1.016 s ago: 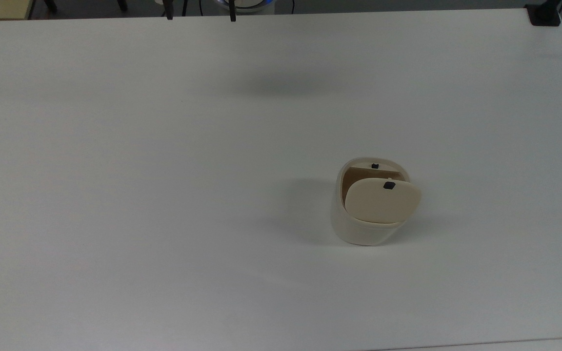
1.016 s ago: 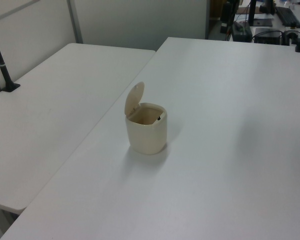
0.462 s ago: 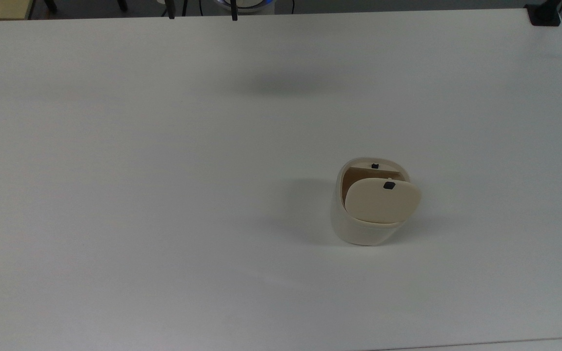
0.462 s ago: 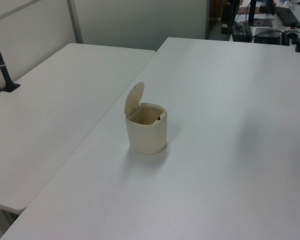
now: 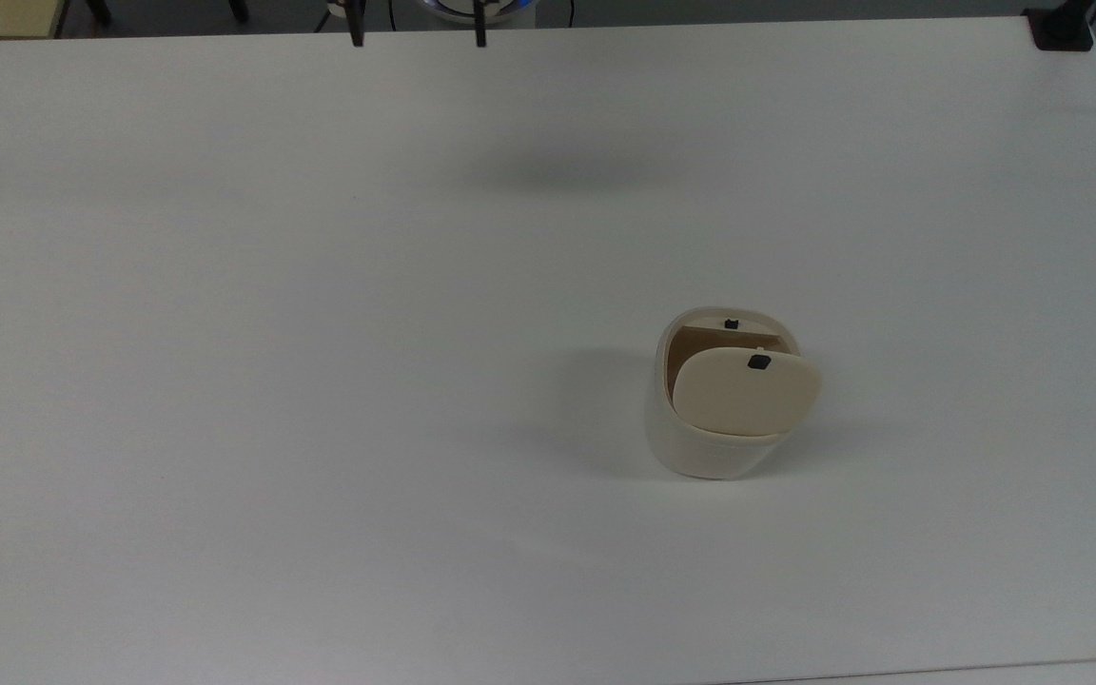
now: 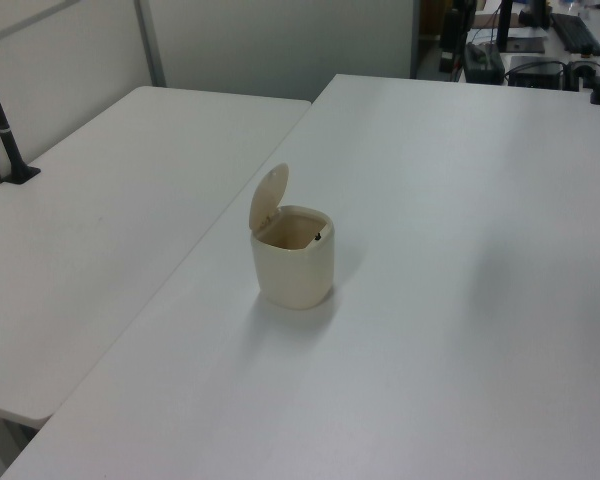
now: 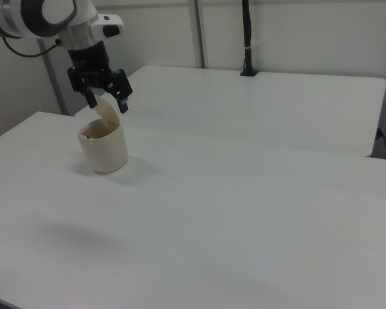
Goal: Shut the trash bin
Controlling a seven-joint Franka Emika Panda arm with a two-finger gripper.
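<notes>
- The trash bin (image 5: 714,433) stands upright on the white table (image 5: 320,381), toward the top view's right and a little below the middle, with bare surface all round it.
- Its beige lid (image 6: 269,198) is swung up on the hinge and stands nearly upright over one side of the rim, so the brownish inside (image 6: 288,231) lies exposed; the bin is not yet closed.
- A small black tab (image 5: 758,362) sits near the lid's free edge, and a second black piece (image 5: 731,323) sits on the inner wall opposite. My judgement is that these two form the catch that must meet for the lid to latch.
- In the right view, the pincer (image 7: 107,103) hangs point-down with its two fingers spread apart, grasping nothing.
- In the right view it overlaps the raised lid, yet in the top view its fingertips (image 5: 356,36) sit at the table's far edge, well apart from the bin, so the overlap looks like a matter of line of sight.
- A soft shadow (image 5: 557,171) lies on the table well apart from the bin, which agrees with the arm being high above the surface.
- The likely next need is to come behind the lid's outer face and press it forward and down; pushing low on the light body could slide or tip the bin.
</notes>
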